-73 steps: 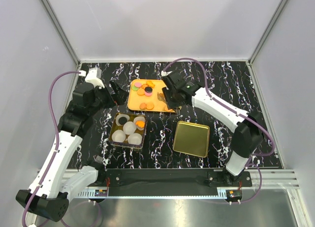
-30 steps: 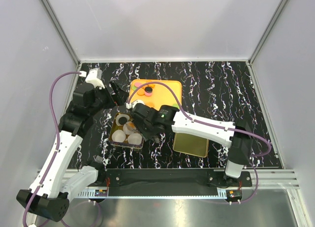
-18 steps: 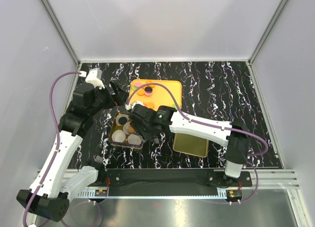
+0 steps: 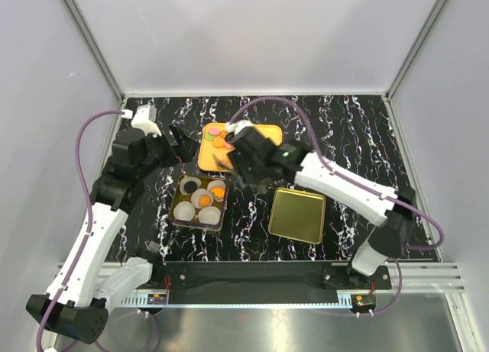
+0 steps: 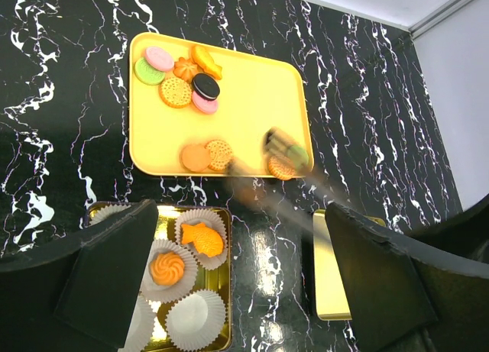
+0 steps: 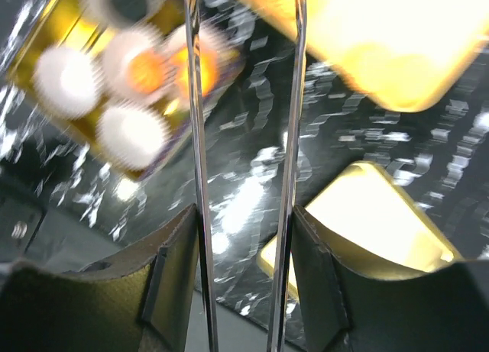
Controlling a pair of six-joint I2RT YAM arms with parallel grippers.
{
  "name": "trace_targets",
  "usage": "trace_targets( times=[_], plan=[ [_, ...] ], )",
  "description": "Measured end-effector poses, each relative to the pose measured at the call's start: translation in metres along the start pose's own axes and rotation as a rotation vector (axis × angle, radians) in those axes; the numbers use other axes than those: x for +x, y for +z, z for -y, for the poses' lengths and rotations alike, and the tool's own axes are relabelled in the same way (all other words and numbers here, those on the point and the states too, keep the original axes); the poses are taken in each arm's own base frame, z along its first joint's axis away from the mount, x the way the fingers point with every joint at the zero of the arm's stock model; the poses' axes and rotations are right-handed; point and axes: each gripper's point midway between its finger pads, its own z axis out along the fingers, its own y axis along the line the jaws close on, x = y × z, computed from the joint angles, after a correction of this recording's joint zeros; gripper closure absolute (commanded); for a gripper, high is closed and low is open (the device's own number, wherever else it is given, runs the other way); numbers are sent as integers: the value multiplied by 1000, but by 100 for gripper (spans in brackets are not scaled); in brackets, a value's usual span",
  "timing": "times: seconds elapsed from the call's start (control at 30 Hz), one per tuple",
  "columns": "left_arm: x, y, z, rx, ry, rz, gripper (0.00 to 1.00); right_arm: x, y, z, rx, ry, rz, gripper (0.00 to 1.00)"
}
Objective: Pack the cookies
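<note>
Several cookies (image 5: 177,75) lie at the far left of the orange tray (image 5: 252,100), and a few more cookies (image 5: 206,155) sit near its front edge. In the gold tin (image 4: 200,201), paper cups hold an orange fish-shaped cookie (image 5: 202,240), an orange swirl cookie (image 5: 168,266) and a black one (image 4: 189,186). My right gripper (image 6: 244,214) holds metal tongs (image 6: 294,100), whose tips leave the frame. It hangs over the tray's front (image 4: 243,155). My left gripper (image 5: 244,291) (image 4: 181,138) is open and holds nothing, left of the tray.
A gold lid (image 4: 296,214) lies flat to the right of the tin, also seen in the right wrist view (image 6: 374,222). An empty paper cup (image 5: 191,318) fills the tin's near corner. Grey walls close the black marbled table at the back and both sides.
My right arm swung with the tongs from above the tin back to the tray. An orange swirl cookie now sits in a middle cup that was empty before. The left arm stayed still.
</note>
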Motion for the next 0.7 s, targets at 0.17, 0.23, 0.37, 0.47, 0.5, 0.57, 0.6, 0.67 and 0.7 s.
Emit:
trace_targets(
  times=[0.17,0.23,0.37,0.47,0.5,0.57,0.6,0.67,0.7],
  plan=[
    [0,0,0,0,0,-1,1,-5,-11,59,96,94,37,45],
    [0,0,0,0,0,-1,1,4,-7,72,119,107,17,45],
    [0,0,0,0,0,-2,1,31,8,92,161,123,-58,45],
    [0,0,0,0,0,-2,1,48,14,98,178,123,-103,45],
    [0,0,0,0,0,-2,1,52,16,98,179,122,-112,45],
    [0,0,0,1,0,-2,1,56,17,99,182,121,-122,45],
    [0,0,0,1,0,-2,1,58,19,99,182,121,-124,44],
    [0,0,0,2,0,-2,1,61,21,100,184,122,-130,45],
    [1,0,0,2,0,-3,1,62,22,101,185,123,-132,46]
  ],
)
